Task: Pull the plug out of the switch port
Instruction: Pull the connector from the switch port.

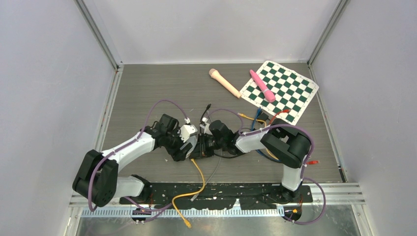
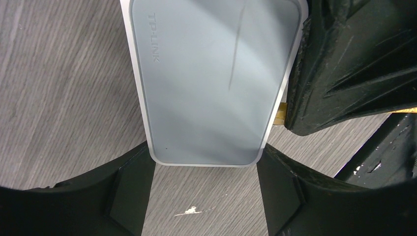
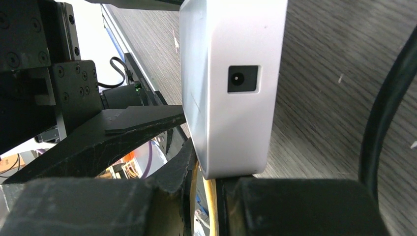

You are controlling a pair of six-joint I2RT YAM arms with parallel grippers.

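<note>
A: Where are we placing the switch (image 2: 211,83)?
B: We're putting it mid-table (image 1: 147,93), slightly toward the near edge, between the two arms. It's held tilted up on edge, logo up.
A: Left gripper (image 2: 206,169)?
B: We're calling it clamped on the switch. Its fingers (image 2: 125,196) are pressing both sides of the casing, but only at one end.
A: Right gripper (image 3: 209,199)?
B: We're reading it as pinched tight on the plug (image 2: 280,114), on the switch's right side. In the right wrist view the yellow is filling the slit between the fingers and touching both.
A: Plug out yet?
B: We're judging not. It's sitting against the casing, so it looks seated. The port is hidden, so we're not claiming more.
A: What are we flagging as risk?
B: Mainly the switch sliding. The casing is smooth and the left hold is catching only its end, so a hard pull could be dragging the switch along instead of freeing the plug.
A: Anything else?
B: We can't see whether the latch tab is being pressed. If it isn't, the right fingers could be slipping off the plug or stripping along the cable (image 1: 200,174). We're also noting that an angled pull could be jamming the plug in the port.
A: Moving on.
</note>
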